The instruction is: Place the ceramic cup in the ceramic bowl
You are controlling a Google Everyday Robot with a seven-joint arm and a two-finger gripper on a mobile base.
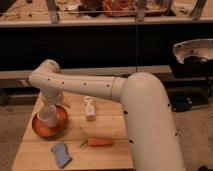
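- Where the white arm (80, 85) bends down over the left of the wooden surface (107, 125), its pincer (50, 105) hangs straight above the ceramic cup (48, 118), right at the cup's top.
- The pincer is parted, but whether it has hold of the cup, I cannot tell; the wrist above covers the place where they would touch.
- The ceramic cup, small, white and upright, sits inside the rim of the ceramic bowl (61, 127).
- The ceramic bowl, wide, shallow and reddish-orange, stands on the left part of the surface, near the left edge.
- A small white carton (90, 108) lies flat to the right of the bowl, near it but apart.
- A carrot (99, 143) lies on its side in front of the carton, its green end pointing left.
- A blue cloth (61, 153) lies crumpled near the front-left corner, apart from the bowl.
- The thick upper part of the arm fills the right foreground and covers the right side of the surface.
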